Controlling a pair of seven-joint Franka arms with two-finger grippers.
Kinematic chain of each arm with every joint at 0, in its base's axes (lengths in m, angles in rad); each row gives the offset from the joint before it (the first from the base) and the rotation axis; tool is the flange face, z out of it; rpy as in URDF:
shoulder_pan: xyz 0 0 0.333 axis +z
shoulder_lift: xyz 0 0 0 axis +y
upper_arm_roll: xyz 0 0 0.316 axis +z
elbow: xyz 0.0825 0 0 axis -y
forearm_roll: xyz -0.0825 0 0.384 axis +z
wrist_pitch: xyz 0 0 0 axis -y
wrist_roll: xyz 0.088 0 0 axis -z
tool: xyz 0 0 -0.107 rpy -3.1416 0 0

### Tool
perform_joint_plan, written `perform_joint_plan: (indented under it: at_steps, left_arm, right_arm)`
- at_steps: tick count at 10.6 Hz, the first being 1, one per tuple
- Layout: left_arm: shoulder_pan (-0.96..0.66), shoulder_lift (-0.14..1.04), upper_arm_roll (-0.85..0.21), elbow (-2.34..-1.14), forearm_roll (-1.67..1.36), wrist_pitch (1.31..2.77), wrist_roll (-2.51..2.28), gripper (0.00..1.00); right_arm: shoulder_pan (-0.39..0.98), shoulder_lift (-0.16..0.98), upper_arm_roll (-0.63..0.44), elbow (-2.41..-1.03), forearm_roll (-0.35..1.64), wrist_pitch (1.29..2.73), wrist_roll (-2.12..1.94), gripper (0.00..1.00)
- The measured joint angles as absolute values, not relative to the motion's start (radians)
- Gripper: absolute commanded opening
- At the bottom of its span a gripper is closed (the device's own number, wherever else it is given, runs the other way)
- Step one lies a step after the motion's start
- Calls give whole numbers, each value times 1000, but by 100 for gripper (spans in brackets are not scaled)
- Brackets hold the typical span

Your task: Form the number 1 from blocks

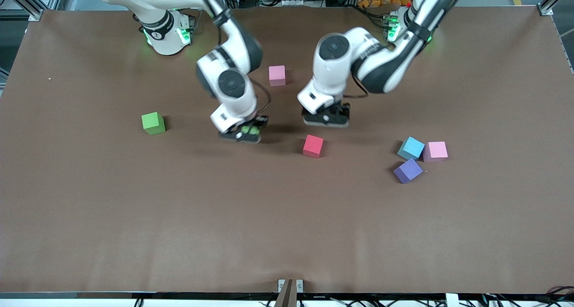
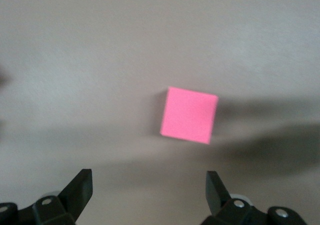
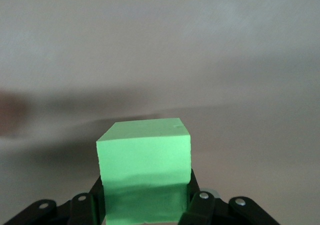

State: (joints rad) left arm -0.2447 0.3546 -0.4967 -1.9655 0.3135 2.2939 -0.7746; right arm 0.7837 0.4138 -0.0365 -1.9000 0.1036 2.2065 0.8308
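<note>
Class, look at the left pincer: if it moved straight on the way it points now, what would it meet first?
Probably the red block, which lies on the table ahead of the open left pincer; how far is unclear.

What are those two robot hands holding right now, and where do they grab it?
The right gripper pinches a green block by its two opposite sides. The left gripper, fingers open above the red block, holds nothing.

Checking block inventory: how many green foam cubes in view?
2. One green foam cube sits on the table toward the right arm's end. The other green foam cube is clamped in the right gripper, over the table's middle. None looks hidden.
</note>
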Motion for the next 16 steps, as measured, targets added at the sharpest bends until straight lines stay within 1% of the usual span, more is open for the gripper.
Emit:
perform_joint_plan:
  at_steps: [3,6,9,16]
  left_arm:
    - [-247,443,-440,-1916,314,2338,-647,100]
    - [-265,518,-427,-1881,311,2358,-640,100]
    - [-287,534,-412,-1857,277,2359,-640,100]
    - [-321,558,-402,-1851,233,2359,-641,100]
  right_arm:
    - [916,415,-37,-1965,150,2308,914,0]
    - [988,416,-37,-2075,153,2395,944,0]
    - [1005,416,-37,-2083,153,2401,970,0]
    - [1062,416,-37,-2092,154,2412,1020,0]
